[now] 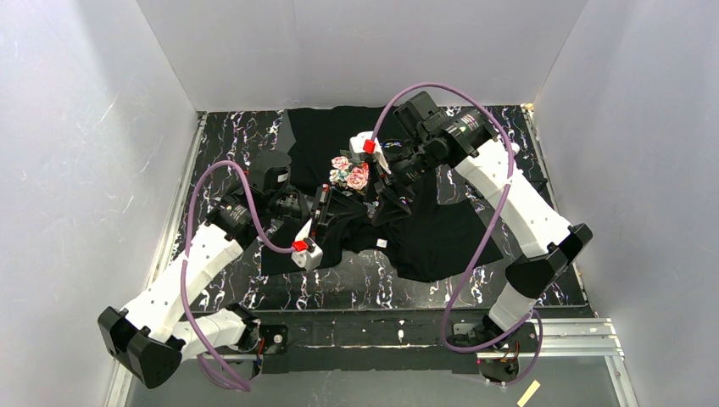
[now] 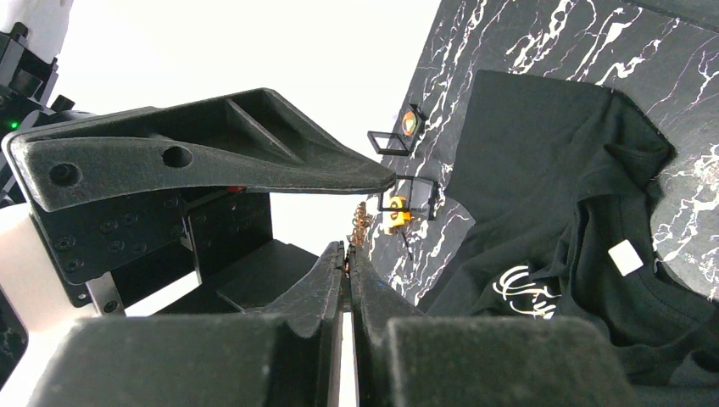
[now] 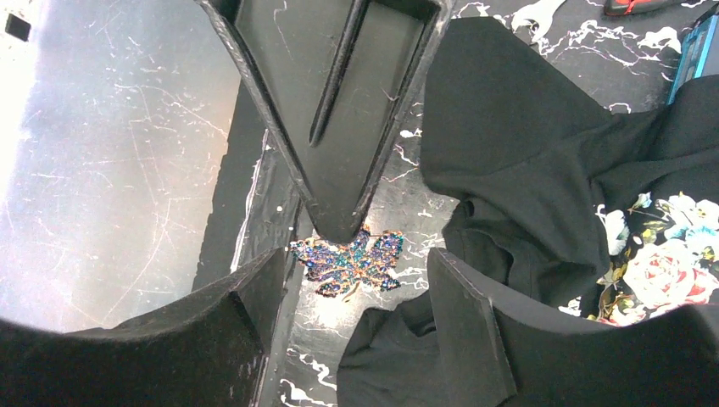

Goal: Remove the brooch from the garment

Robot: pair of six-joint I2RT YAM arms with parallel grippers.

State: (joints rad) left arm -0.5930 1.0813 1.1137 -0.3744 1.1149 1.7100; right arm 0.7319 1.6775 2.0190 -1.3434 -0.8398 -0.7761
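The black T-shirt lies crumpled on the table, with its rose print and white neck label showing. My left gripper is shut on the brooch, a butterfly of blue and teal stones that sticks out past the fingertips. In the right wrist view the brooch hangs over the marble table, apart from the fabric. My right gripper is open, with one finger on each side just below the brooch. In the top view both grippers, left and right, meet over the shirt and hide the brooch.
A black marbled mat covers the table inside grey walls. Two small black frames with orange parts stand beyond the shirt. A blue object lies at the mat's edge. Purple cables loop over both arms.
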